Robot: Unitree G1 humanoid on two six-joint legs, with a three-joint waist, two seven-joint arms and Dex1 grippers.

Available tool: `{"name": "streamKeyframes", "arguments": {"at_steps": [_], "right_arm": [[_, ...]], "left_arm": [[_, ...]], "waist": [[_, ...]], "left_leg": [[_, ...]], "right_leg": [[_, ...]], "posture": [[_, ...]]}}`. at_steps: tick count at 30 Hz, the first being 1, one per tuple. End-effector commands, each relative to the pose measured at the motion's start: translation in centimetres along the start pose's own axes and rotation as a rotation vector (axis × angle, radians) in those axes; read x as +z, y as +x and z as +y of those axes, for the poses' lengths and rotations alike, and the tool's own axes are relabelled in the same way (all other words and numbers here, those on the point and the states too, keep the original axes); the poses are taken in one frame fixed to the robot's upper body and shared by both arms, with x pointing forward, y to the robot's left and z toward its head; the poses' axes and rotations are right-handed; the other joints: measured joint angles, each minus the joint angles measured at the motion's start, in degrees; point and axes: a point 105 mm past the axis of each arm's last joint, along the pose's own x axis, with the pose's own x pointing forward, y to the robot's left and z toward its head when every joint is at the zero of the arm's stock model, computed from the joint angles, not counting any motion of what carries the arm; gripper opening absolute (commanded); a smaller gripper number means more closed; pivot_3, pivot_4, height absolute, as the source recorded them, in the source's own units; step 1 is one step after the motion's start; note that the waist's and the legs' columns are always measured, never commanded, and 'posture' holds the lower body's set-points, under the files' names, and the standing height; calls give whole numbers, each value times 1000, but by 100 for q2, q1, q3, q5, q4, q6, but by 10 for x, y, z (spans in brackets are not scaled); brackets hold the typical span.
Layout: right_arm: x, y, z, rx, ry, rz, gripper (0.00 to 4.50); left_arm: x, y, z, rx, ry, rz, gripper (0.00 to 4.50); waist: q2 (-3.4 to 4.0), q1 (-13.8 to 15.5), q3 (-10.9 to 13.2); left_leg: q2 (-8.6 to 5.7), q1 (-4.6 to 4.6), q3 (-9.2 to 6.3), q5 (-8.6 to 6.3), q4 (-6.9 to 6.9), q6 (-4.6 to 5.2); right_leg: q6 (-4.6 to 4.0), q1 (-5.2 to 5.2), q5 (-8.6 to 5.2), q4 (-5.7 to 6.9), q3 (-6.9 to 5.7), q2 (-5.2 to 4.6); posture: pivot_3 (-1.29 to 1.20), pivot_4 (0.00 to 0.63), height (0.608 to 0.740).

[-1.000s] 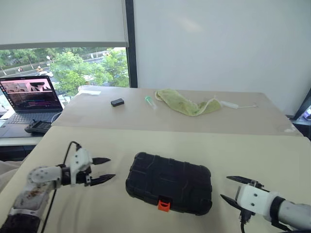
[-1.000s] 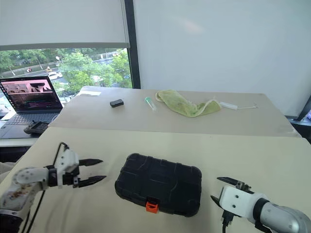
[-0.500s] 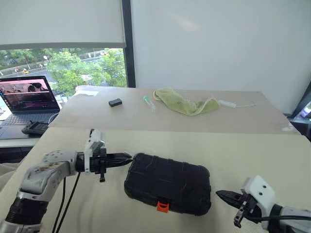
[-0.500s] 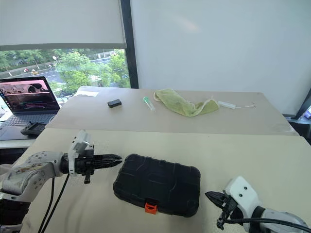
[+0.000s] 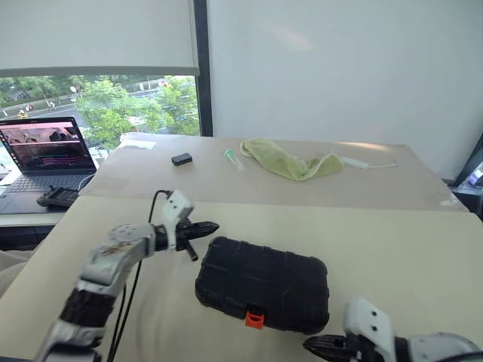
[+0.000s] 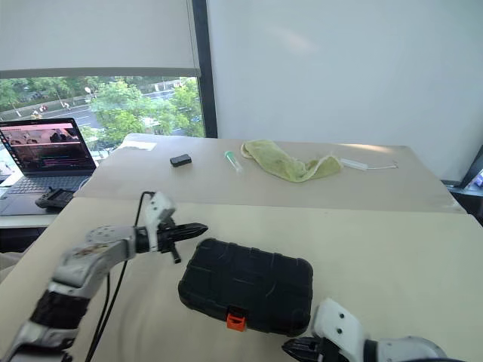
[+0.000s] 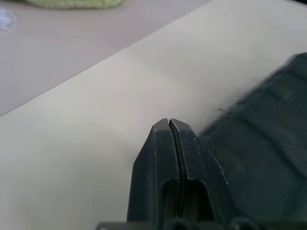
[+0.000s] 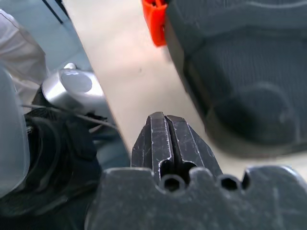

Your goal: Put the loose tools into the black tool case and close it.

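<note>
The black tool case (image 5: 263,283) lies closed on the cream table, its orange latch (image 5: 254,320) facing me. My left gripper (image 5: 211,226) is shut and empty, its tips just above the case's far left corner. In the left wrist view the shut left gripper (image 7: 169,123) hovers beside the case's textured shell (image 7: 268,143). My right gripper (image 5: 311,345) is shut and empty, low at the near edge, right of the latch. The right wrist view has the right gripper (image 8: 164,120) just short of the case's front rim (image 8: 230,72) and the latch (image 8: 153,21). No loose tools are in view.
On the far table lie a yellow-green cloth (image 5: 290,161), a small black box (image 5: 182,159), a small clear tube (image 5: 231,156) and a white cable (image 5: 370,163). A laptop (image 5: 45,151) stands at the left on a lower desk. A cable hangs from my left arm.
Both grippers have shut. The left arm swung right and forward to the case's far left corner. The right arm pulled back and left toward the case's front edge.
</note>
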Motion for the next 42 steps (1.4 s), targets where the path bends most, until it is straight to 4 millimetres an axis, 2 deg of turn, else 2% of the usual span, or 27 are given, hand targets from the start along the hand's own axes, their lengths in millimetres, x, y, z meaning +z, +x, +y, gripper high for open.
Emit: {"name": "streamKeyframes", "arguments": {"at_steps": [1,5,10,11,13,14,16,19,21,24,25,27,28,32,36,42], "right_arm": [[4,9,-33,-149,-14,-9,0],[17,12,-68,-262,-20,-44,0],[38,14,-109,-373,-23,-86,0],[40,14,-118,-393,-38,-91,0],[43,14,-123,-391,-63,-87,0],[43,13,-124,-386,-70,-84,0],[44,3,-115,-357,-66,-101,0],[45,-11,-97,-306,-17,-146,816],[51,-16,-79,-256,8,-187,1451],[58,-11,-62,-244,63,-250,2565],[57,-6,-60,-248,85,-256,2782],[54,6,-63,-296,119,-255,3512],[55,10,-64,-305,127,-259,3539],[46,25,-73,-375,172,-239,3539],[39,27,-81,-434,195,-233,3539],[35,33,-81,-439,212,-231,3539]], "left_arm": [[3,7,9,-13,77,58,62],[2,3,4,-84,100,79,62],[6,-4,1,-79,101,64,62],[10,-7,3,-62,103,40,62],[22,-11,5,-38,110,-24,62],[26,-13,6,-32,110,-45,62],[48,-23,-5,-126,101,-135,62],[66,-41,-31,-337,63,-170,816],[66,-47,-47,-450,82,-132,1496],[54,-41,-64,-558,125,-65,2736],[46,-36,-67,-578,149,-37,2970],[34,-27,-72,-614,203,-8,3738],[31,-24,-73,-625,200,-3,4051],[10,-10,-66,-593,231,72,4051],[-8,-8,-63,-601,255,133,4051],[-15,-9,-67,-621,260,134,4051]], "waist": [[-8,-34,3],[-8,-97,4],[-5,-82,6],[-4,-71,6],[-4,-65,7],[-4,-55,7],[-3,-33,8],[-2,-24,7],[-1,-45,7],[-1,-53,7],[-1,-53,7],[-1,-52,7],[-1,-53,7],[0,-59,8],[5,-53,4],[10,-56,1]], "left_leg": [[1,2,-1,0,0,-1],[5,1,4,3,-1,-5],[9,-2,3,3,-2,-4],[8,-5,3,3,-3,-4],[7,-9,4,3,-3,-5],[8,-14,3,3,-4,-5],[7,-26,0,3,-3,-5],[9,-46,-8,15,-3,-26],[7,-50,-8,15,-2,-26],[6,-35,-7,6,-2,-11],[5,-24,-5,-7,-1,11],[3,-13,-1,-10,-3,16],[2,-13,-1,-9,-3,14],[4,-10,-2,3,-1,-2],[4,-9,-1,3,-2,-2],[5,-6,-2,0,-3,2]], "right_leg": [[0,0,0,4,-2,2],[-7,-5,4,4,4,5],[-7,-13,4,9,2,0],[-7,-14,4,12,1,-1],[-7,-20,4,13,0,-1],[-6,-22,4,10,-3,0],[-2,-26,1,6,-10,-2],[2,-32,0,3,-19,-3],[6,-29,0,4,-17,-3],[10,-11,-1,-4,-13,-4],[10,-5,-2,-10,-9,-5],[10,-1,-2,-12,-4,-6],[8,-3,-1,-10,-4,-5],[-5,-11,3,5,1,4],[-6,-12,2,8,0,5],[-4,-7,1,6,-1,5]], "posture": [[0,150,740],[0,150,740],[0,150,740],[0,150,740],[0,150,740],[0,150,740],[0,150,740],[0,150,740],[0,150,740],[0,150,740],[0,150,740],[0,150,740],[0,150,740],[0,150,740],[0,150,740],[0,150,740]]}}
